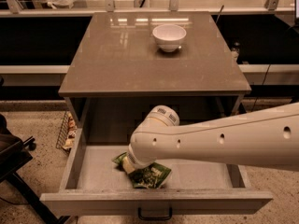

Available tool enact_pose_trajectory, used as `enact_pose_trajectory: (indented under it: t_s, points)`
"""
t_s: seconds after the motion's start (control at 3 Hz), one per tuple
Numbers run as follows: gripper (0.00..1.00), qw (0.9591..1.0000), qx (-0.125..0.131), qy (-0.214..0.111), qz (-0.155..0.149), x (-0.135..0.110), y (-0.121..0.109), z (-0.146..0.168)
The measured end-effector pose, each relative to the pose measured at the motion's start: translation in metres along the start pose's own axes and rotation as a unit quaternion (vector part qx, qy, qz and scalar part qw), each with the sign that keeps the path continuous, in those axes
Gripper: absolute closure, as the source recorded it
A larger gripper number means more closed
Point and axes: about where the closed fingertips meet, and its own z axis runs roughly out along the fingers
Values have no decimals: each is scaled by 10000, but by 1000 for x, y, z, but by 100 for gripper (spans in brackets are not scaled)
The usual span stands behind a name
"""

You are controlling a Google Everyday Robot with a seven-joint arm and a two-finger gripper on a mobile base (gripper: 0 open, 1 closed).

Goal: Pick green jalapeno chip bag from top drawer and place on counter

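The top drawer [154, 201] is pulled open below the counter [117, 55]. The green jalapeno chip bag [150, 175] lies on the drawer floor near the front, a little left of the middle. My white arm reaches in from the right, and its wrist covers the bag's upper part. My gripper [131, 164] is down on the bag, mostly hidden behind the wrist.
A white bowl [169, 36] stands on the counter at the back right of centre. A wire basket [65, 132] sits on the floor left of the drawer. A dark chair [11, 157] stands at the far left.
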Motion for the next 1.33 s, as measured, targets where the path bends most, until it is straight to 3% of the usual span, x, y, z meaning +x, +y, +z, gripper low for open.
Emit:
enact_pose_trajectory:
  t_s: [0.33, 0.67, 1.0, 1.33]
  points:
    - [100, 9998, -140, -124, -54, -5, 2, -5]
    - [100, 9974, -328, -641, -98, -26, -2, -54]
    - [100, 9932, -274, -1116, -200, -50, -16, -125]
    - [100, 9880, -55, -1459, -511, -86, -32, -211]
